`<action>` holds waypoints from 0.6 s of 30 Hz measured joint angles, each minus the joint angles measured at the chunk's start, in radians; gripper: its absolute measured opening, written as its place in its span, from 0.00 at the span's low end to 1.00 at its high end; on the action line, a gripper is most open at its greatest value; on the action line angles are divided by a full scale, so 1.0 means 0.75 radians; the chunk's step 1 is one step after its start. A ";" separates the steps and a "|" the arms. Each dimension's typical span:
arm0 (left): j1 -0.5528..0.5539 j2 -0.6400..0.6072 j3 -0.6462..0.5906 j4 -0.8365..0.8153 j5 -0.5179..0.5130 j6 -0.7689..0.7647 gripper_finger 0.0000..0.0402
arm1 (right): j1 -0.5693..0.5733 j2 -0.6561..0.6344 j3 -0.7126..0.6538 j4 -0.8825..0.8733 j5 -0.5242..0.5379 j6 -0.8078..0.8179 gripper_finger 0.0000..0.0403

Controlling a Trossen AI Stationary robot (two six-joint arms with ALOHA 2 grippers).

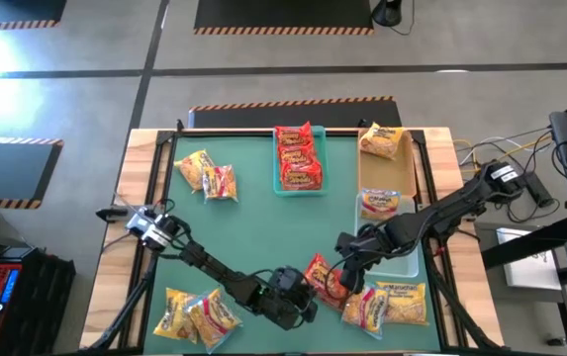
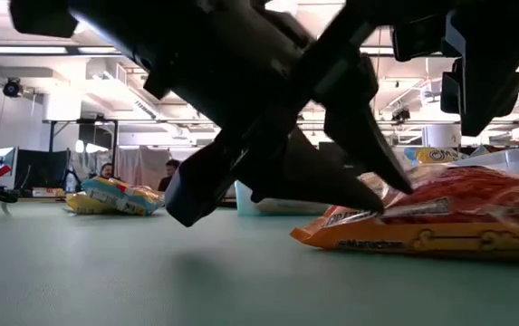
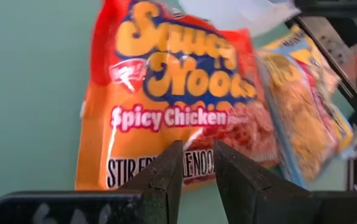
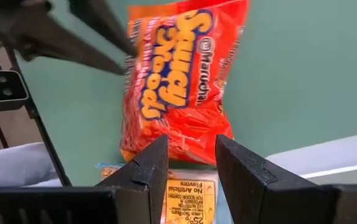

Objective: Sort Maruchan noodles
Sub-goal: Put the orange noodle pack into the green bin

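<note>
The desk (image 1: 253, 237) has a green mat inside a pale wooden frame, on a grey floor with hazard-striped edges; the low view shows a room with ceiling lights and two people far off. A red packet (image 1: 324, 278) at the near middle reads "Maruchan", "Saucy Noods", "Spicy Chicken". The left gripper (image 1: 306, 294) sits just left of it, jaws slightly parted, holding nothing. The right gripper (image 1: 343, 274) is beside the packet's right edge, jaws parted, empty. Other noodle packets (image 1: 298, 156) fill a far teal tray (image 1: 275, 185).
</note>
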 joint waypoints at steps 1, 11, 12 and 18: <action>0.006 0.001 0.000 -0.015 0.001 -0.024 0.19 | 0.000 0.000 0.000 -0.005 0.000 -0.007 0.30; 0.025 0.007 0.003 -0.194 -0.001 -0.136 0.19 | -0.001 -0.001 0.000 -0.004 0.013 -0.083 0.30; 0.026 0.007 0.003 -0.204 -0.001 -0.143 0.19 | -0.001 -0.001 0.000 -0.001 0.027 -0.092 0.30; 0.027 0.006 0.003 -0.262 -0.004 -0.184 0.19 | -0.001 -0.001 0.000 0.006 0.131 -0.107 0.29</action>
